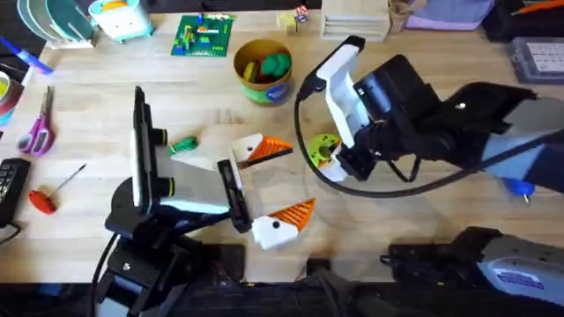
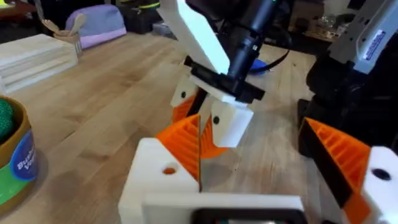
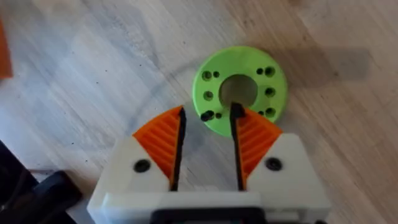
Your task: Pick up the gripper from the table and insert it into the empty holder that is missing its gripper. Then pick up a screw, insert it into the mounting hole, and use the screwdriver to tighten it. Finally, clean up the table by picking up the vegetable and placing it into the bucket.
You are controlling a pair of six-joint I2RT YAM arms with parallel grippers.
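Right fingers (image 3: 205, 146) stand narrowly open over the green disc (image 3: 239, 90); left fingers (image 1: 269, 189) spread wide, empty.

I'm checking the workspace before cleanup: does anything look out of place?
The vegetable lies loose on the table, not in the bucket. On the left gripper, one finger shows an orange mounting hole, while the other finger's hole is dark, so a screw may be missing from the orange one.
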